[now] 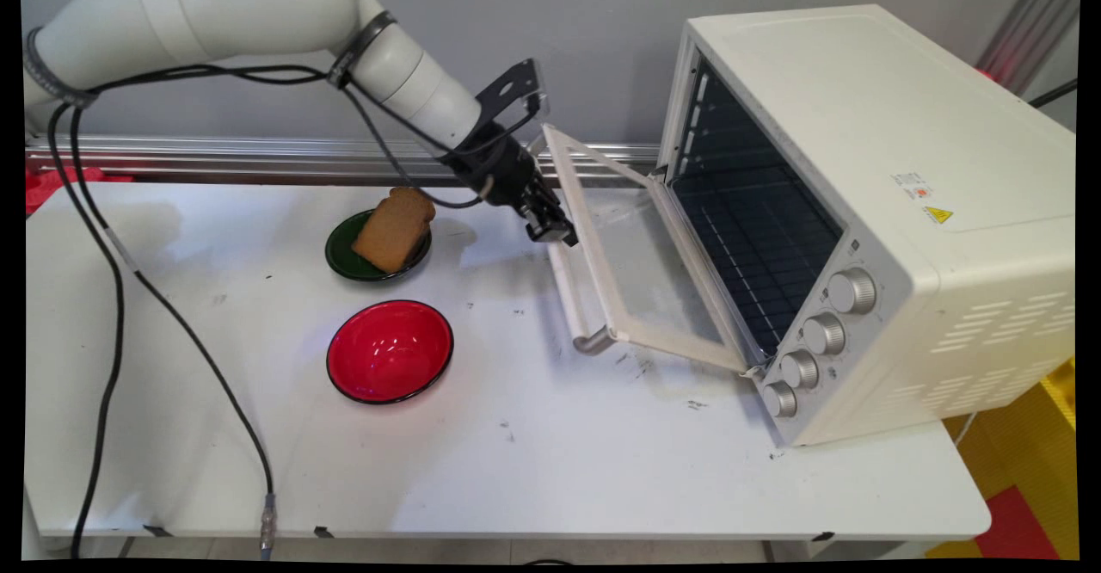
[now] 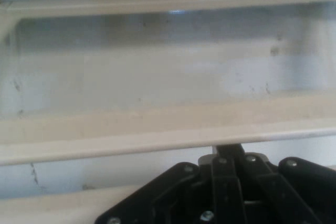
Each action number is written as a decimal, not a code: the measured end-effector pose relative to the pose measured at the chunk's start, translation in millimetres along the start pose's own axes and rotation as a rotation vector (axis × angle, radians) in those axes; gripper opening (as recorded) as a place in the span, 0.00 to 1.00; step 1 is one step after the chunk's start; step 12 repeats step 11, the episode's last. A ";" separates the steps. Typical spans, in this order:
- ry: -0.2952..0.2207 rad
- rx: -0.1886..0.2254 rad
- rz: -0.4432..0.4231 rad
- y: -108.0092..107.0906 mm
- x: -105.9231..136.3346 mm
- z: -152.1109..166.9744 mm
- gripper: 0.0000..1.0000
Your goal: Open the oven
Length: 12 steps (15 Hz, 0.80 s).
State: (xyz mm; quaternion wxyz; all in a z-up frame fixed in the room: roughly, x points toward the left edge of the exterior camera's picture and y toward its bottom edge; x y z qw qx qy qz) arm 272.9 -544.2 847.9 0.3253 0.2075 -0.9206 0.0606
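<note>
Here, in the main view, the pincer point(image 1: 551, 231) sits against the handle point(image 1: 568, 296) edge of the toaster oven's point(image 1: 869, 212) half-lowered glass door point(image 1: 641, 268). To the left of it on the white counter point(image 1: 516, 452) a bread slice point(image 1: 394, 229) leans in a green bowl point(image 1: 342, 256), near a red bowl point(image 1: 390, 351). In the hand view, the door's pale frame point(image 2: 157, 129) crosses just above the linkage; the pincer is clenched.

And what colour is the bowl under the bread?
Dark green. The small round bowl holding the brown bread slice shows best in the main view.
</note>
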 end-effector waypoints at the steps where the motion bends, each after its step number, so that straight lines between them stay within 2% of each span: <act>1: 0.003 -0.002 0.006 -0.5 -6.2 0.2 0.00; 7: 0.023 -0.011 0.042 -5.5 -40.8 6.4 0.00; 12: 0.035 -0.012 0.051 -6.5 -54.2 4.7 0.00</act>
